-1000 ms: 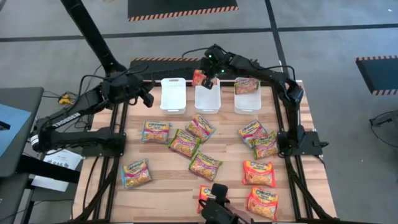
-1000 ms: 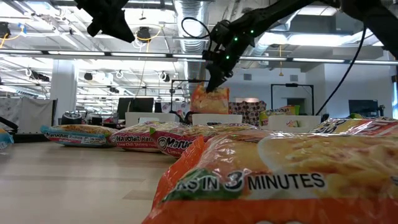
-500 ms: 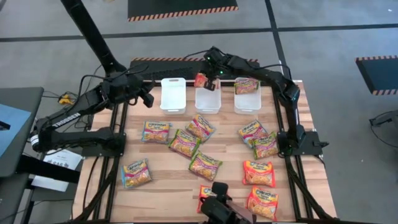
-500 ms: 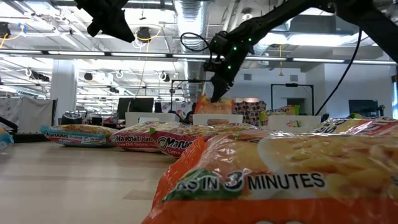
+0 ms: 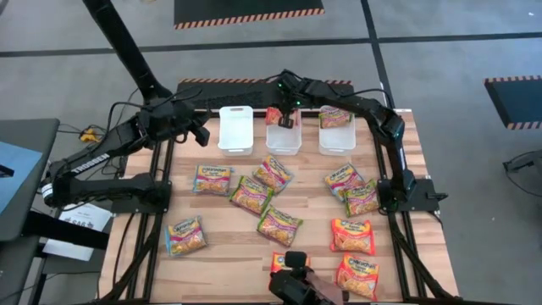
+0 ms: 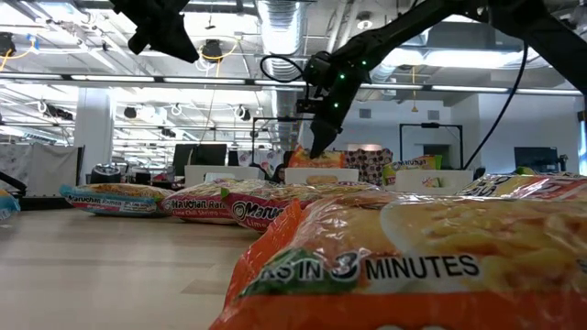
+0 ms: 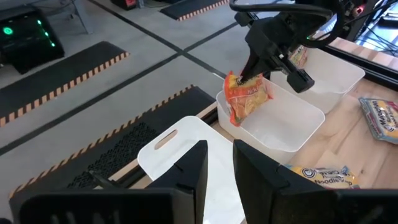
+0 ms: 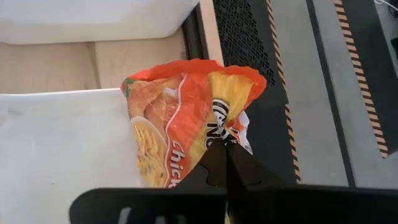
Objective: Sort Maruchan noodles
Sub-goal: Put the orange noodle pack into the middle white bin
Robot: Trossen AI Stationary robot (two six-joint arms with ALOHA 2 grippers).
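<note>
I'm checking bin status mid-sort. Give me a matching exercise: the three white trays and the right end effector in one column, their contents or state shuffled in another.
1. left tray
2. middle tray
3. right tray
4. right end effector

A. holds one packet lying in it
B. shut on an orange packet
C. holds nothing
D. orange packet hanging over it

Pairs: 1-C, 2-D, 3-A, 4-B

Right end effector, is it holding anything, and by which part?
The right end effector pinches an orange ramen packet by its crimped edge.
</note>
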